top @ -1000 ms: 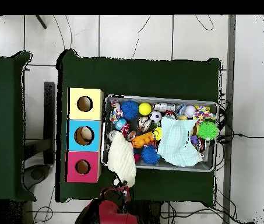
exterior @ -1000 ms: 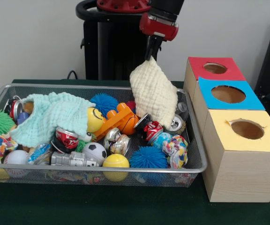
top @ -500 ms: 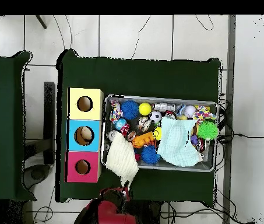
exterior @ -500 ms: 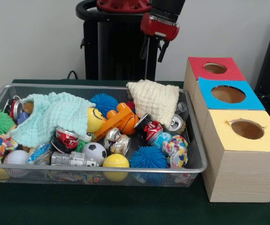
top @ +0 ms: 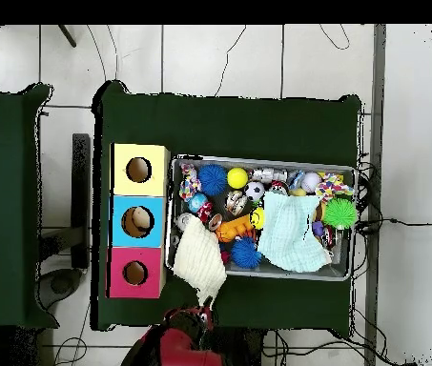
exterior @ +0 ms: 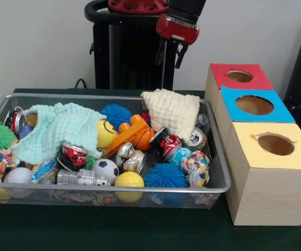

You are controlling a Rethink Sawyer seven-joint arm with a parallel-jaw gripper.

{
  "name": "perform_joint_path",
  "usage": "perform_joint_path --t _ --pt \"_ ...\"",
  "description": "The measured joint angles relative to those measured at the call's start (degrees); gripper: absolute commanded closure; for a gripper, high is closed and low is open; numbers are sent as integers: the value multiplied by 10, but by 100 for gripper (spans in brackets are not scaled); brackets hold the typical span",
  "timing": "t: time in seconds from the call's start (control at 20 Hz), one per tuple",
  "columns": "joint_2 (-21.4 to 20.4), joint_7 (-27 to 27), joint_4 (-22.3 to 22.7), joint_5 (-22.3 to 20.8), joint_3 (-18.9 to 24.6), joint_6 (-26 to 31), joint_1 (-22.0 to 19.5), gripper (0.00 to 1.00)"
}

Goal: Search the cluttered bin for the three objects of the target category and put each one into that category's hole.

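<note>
While the cream cloth (exterior: 174,111) lies draped over the wire bin's (exterior: 219,157) far rim, the hand (exterior: 170,53) hangs above it, fingers apart, empty.

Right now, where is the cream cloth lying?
In the front view the cream cloth lies at the far right of the wire bin, draped over its back rim below the open gripper.

2 cloths (exterior: 174,112), 3 holes (exterior: 254,105)

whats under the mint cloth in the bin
A yellow smiley ball and a crushed red can poke out from under the mint cloth at its edge. Anything beneath its middle is covered.
</note>
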Motion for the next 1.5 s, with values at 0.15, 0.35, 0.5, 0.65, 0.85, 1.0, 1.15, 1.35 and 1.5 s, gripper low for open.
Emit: perform_joint_path --t 0.15,0.35,0.5,0.65,0.85,1.0,1.15,1.35,1.5 --pt "-4 0 0 2 -15 0 12 0" --pt "-18 0 0 2 -32 0 15 0" --pt "-27 0 0 2 -39 0 4 0" --pt "-36 0 0 -4 -39 0 -20 0" --pt "-51 0 0 -21 -39 0 -61 0" --pt "-67 0 0 -42 -39 0 -93 0" --pt "-79 0 0 -62 -37 -1 -121 0" --pt "-97 0 0 -91 -29 -1 -161 0" --pt "-108 0 0 -111 -19 -1 -190 0"
